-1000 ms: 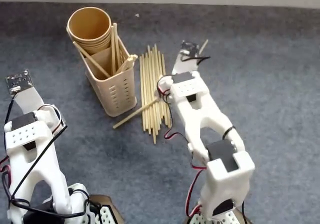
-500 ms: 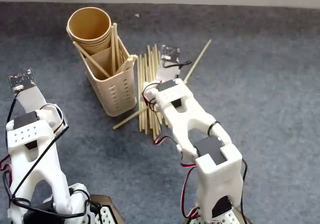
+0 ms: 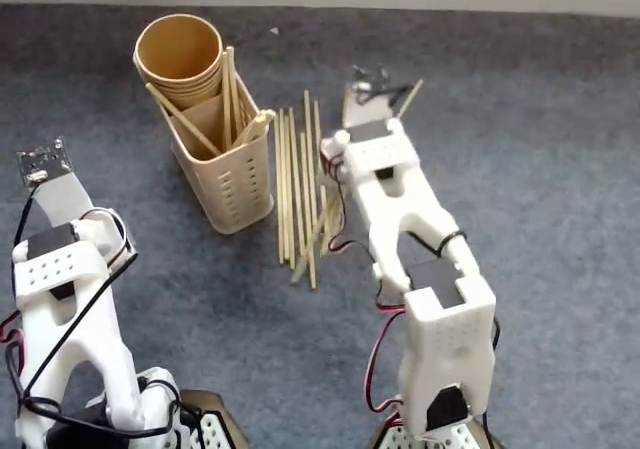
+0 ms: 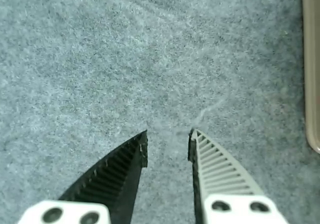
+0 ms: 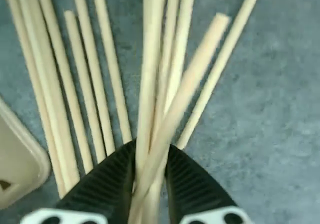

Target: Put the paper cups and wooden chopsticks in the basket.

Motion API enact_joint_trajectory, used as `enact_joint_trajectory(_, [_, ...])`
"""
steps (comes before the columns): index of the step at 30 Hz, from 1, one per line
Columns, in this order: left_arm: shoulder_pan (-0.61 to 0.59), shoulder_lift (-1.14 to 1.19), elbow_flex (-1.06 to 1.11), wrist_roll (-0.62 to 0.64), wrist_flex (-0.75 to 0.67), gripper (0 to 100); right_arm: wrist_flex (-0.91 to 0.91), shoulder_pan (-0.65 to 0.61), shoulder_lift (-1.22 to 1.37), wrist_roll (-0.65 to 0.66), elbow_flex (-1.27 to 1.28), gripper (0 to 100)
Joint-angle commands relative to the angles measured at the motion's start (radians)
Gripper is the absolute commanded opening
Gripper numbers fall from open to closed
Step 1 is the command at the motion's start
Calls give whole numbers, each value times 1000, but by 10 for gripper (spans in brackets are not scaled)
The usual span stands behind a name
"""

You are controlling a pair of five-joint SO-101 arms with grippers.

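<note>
1. White right arm (image 3: pixel 400 209): stretched from the lower right of the high view to its upper centre, wrist beside the loose sticks.
2. Right gripper (image 5: pixel 150 149): black jaws closed on a few held chopsticks (image 5: pixel 185 89). 1 of them tilts across the others, and a loose stick's tip pokes out past the wrist in the high view.
3. White left arm (image 3: pixel 60 269): lower left of the high view, wrist at mid left.
4. Left gripper (image 4: pixel 167 136): jaws apart, holding nothing, over bare grey carpet (image 3: pixel 540 169).
5. Loose pale wooden chopsticks (image 3: pixel 298 189): on the carpet at centre, just right of the basket.
6. Cream perforated plastic basket (image 3: pixel 235 184): upright, upper left of centre. It holds a stack of tan paper cups (image 3: pixel 180 54) and several stored chopsticks (image 3: pixel 230 89).
7. Change over 0.5 s: the right arm has swung right and up. The loose sticks lie thinner and more spread. The slanted stick that reached the basket's base has now moved away from it. The left arm is unmoved.
</note>
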Motion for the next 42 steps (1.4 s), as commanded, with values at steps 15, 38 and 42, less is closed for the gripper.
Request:
enact_joint_trajectory(15, [16, -12, -7, -8, -8, 168, 162, 44, 223, 534, -191, 24])
enact_joint_trajectory(38, [21, -12, -7, -9, -8, 168, 242, 31, 242, 638, -348, 241])
enact_joint_trajectory(42, [21, -12, -7, -9, -8, 168, 246, 33, 291, 643, -352, 88])
